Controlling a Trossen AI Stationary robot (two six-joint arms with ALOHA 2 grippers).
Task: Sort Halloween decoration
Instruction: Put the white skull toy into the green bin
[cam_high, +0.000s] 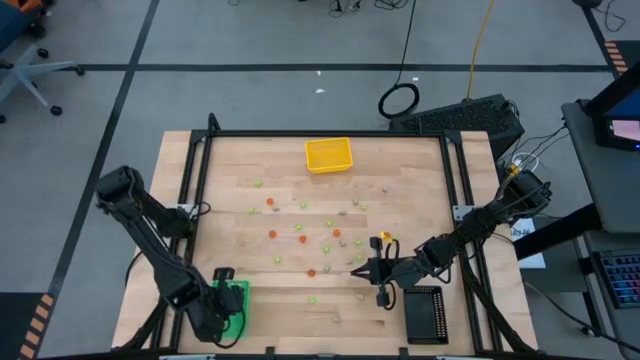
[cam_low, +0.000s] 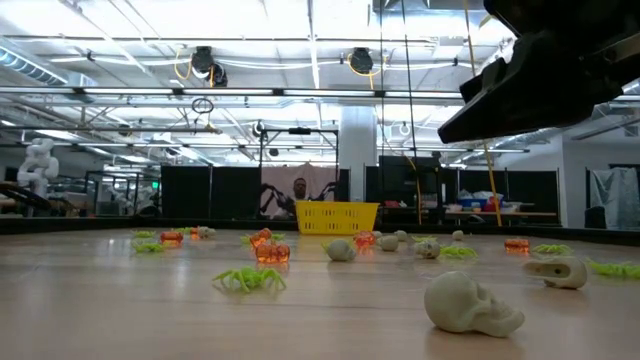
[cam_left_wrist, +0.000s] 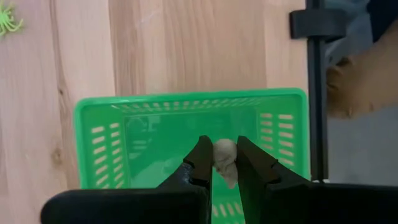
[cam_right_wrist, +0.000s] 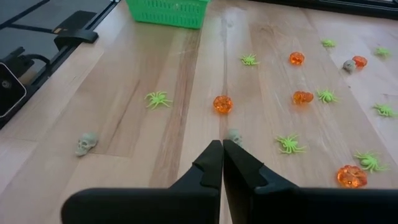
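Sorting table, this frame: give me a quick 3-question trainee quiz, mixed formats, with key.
1. True or false: the left gripper hangs over the green tray.
2. What does the left gripper hold? A) an orange pumpkin B) a pale skull C) a green spider
3. Fill in: the right gripper, over the table near the black tray, has its fingers ____.

Key:
1. True. The left wrist view shows the tray's floor right under the fingers.
2. B. The skull sits pinched between the two fingers.
3. Shut, with nothing between them. Loose spiders, pumpkins and skulls lie on the wood ahead, and the yellow tray stands at the far edge.
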